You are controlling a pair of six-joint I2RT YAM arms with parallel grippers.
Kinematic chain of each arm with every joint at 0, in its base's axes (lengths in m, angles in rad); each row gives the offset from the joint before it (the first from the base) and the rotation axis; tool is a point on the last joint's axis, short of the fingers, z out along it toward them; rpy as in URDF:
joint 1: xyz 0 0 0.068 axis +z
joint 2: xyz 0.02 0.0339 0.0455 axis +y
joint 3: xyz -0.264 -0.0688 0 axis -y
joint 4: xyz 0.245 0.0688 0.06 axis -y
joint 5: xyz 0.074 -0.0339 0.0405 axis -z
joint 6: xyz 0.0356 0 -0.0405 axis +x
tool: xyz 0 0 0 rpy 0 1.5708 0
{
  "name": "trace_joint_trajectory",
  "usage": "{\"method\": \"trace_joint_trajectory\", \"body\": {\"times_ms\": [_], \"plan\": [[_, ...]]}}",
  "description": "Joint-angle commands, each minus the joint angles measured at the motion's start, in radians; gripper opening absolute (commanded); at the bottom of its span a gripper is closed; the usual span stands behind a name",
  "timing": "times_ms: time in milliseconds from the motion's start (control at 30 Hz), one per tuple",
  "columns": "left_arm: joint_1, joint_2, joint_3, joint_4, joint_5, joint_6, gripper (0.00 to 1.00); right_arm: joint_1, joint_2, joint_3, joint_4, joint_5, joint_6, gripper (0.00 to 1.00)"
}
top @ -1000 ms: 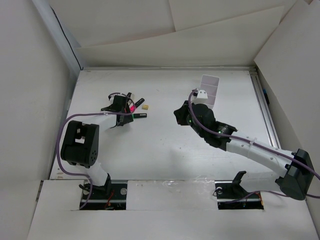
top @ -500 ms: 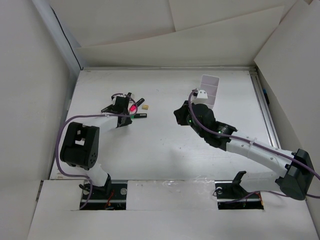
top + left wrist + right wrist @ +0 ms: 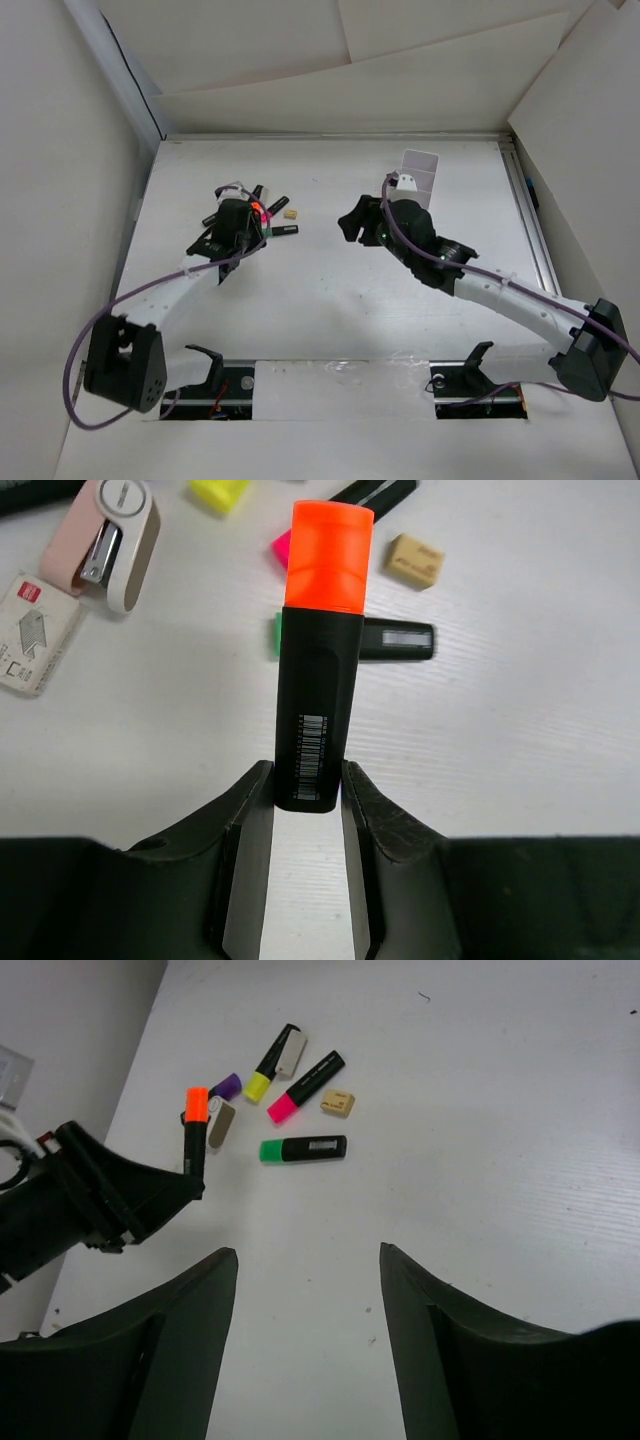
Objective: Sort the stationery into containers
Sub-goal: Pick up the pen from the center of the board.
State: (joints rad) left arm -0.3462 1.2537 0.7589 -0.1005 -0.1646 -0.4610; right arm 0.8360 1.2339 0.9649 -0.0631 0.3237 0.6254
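A white table [image 3: 300, 290] walled by pale boards carries two robot arms, the right arm [image 3: 500, 295] stretching toward the far centre and the left arm [image 3: 160, 290] reaching to a scatter of stationery at the far left. The left gripper [image 3: 305, 785] is clamped on the black butt end of an orange highlighter [image 3: 318, 680], its orange cap pointing away from the fingers and its barcode facing the wrist camera. The right gripper [image 3: 305, 1290] holds nothing, its jaws standing wide apart over bare tabletop, well away from the pile. The white container [image 3: 422, 170] sits at the far right-centre of the table, just beyond the right gripper; its dividers show faintly, but what lies in the compartments cannot be told. Beyond the held marker, a green highlighter [image 3: 300, 1148] lies crosswise on the table, partly hidden behind the orange one in the left wrist view. A pink highlighter [image 3: 305, 1088] and a yellow highlighter [image 3: 270, 1065] lie side by side farther on, with a purple highlighter [image 3: 228, 1086] near the orange cap. A pale pink stapler [image 3: 105, 540] and a small staple box [image 3: 35, 630] rest to the left of the group. A tan eraser [image 3: 414, 560] lies just beside the pink marker, apart from the green one.
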Motion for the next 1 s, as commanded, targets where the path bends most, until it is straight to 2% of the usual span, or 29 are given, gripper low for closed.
{"method": "trace_joint_trajectory", "body": {"times_ms": [0,67,200,400,667,700,967], "plan": [[0.0,-0.134,-0.061,0.049,0.085,-0.022,0.07,-0.066,-0.004,0.081,0.003,-0.115,0.016,0.66],[0.0,-0.229,-0.137,0.111,0.192,-0.022,0.08,-0.122,0.007,0.095,0.003,-0.242,0.036,0.69],[0.0,-0.339,-0.254,0.26,0.338,-0.033,0.09,-0.16,0.07,0.152,0.003,-0.453,0.045,0.73],[0.0,-0.399,-0.355,0.442,0.476,-0.033,0.11,-0.169,0.237,0.273,0.003,-0.612,0.045,0.74],[0.0,-0.39,-0.365,0.558,0.563,-0.051,0.11,-0.133,0.418,0.366,0.003,-0.65,0.054,0.76],[0.0,-0.39,-0.365,0.57,0.573,-0.051,0.11,-0.124,0.443,0.382,0.003,-0.663,0.054,0.72],[0.0,-0.346,-0.365,0.57,0.591,-0.051,0.11,-0.09,0.467,0.416,0.013,-0.696,0.043,0.69]]}}
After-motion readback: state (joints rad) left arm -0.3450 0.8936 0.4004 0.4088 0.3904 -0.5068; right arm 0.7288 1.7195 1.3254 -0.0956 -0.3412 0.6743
